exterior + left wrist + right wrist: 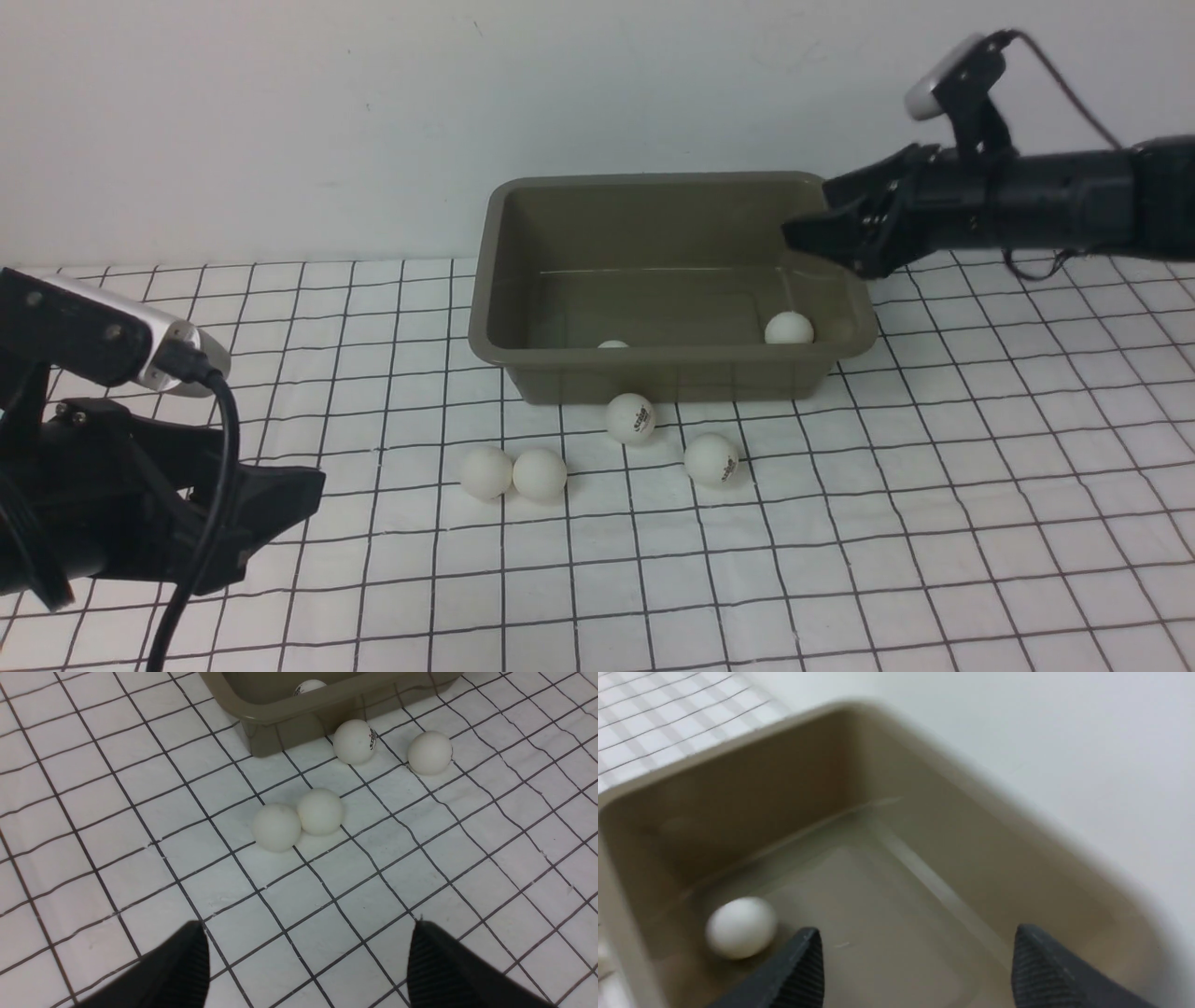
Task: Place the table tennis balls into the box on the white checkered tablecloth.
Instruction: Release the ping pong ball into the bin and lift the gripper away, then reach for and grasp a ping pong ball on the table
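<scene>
Bare cloth (840, 523) lies open around four matte white balls (631, 417) just before the near wall of the olive box (672, 383); two more rest inside. Over its right rim the right fingers (798, 970) gape wide, empty; the left fingers (177, 966) stand wide above cloth.

plain white wall (280, 112) (scuffed, pale)

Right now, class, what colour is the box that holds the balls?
Olive-grey, plain with no pattern: the box shows best in the front view.
</scene>
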`<state>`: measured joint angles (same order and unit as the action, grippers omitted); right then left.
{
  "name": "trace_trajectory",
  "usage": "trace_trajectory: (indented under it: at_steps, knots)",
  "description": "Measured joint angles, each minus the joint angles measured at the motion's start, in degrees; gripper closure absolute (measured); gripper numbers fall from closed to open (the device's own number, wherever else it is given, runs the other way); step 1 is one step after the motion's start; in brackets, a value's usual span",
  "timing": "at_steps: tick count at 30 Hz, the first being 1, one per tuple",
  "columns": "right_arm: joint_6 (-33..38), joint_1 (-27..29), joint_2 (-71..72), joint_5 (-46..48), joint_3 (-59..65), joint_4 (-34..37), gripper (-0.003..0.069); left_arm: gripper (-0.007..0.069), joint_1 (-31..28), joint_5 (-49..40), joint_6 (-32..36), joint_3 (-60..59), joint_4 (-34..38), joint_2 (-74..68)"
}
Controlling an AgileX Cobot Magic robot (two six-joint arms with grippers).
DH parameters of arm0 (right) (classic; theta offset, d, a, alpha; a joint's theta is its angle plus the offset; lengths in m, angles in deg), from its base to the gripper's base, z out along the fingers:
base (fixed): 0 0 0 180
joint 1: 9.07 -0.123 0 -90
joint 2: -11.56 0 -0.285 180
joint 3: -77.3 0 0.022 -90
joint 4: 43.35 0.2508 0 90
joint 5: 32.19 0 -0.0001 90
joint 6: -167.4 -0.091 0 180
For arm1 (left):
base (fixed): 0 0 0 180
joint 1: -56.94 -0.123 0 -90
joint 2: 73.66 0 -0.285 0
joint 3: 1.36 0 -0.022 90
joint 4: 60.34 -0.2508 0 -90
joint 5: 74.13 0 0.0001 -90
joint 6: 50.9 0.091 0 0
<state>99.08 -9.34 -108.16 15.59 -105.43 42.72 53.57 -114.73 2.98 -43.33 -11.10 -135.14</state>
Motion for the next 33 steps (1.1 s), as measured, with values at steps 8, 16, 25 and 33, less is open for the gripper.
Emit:
trace_trajectory:
  at_steps: [8,16,25,33]
  knots:
    - [-5.19,5.84,11.05,-4.93,0.0,-11.95,0.0166,0.0114,0.0,0.0,0.0,0.0,0.26,0.0]
    - [-39.67,4.37,21.98,8.1,0.0,-30.81,0.0166,0.0114,0.0,0.07,0.0,0.0,0.94,0.0]
    - [-58.43,-11.63,20.74,14.93,0.17,-49.37,0.0166,0.0114,0.0,0.25,0.0,0.0,1.59,0.0]
    - [-76.79,-21.09,15.18,9.59,0.24,-58.31,0.0166,0.0114,0.0,0.25,0.0,0.0,1.75,0.0]
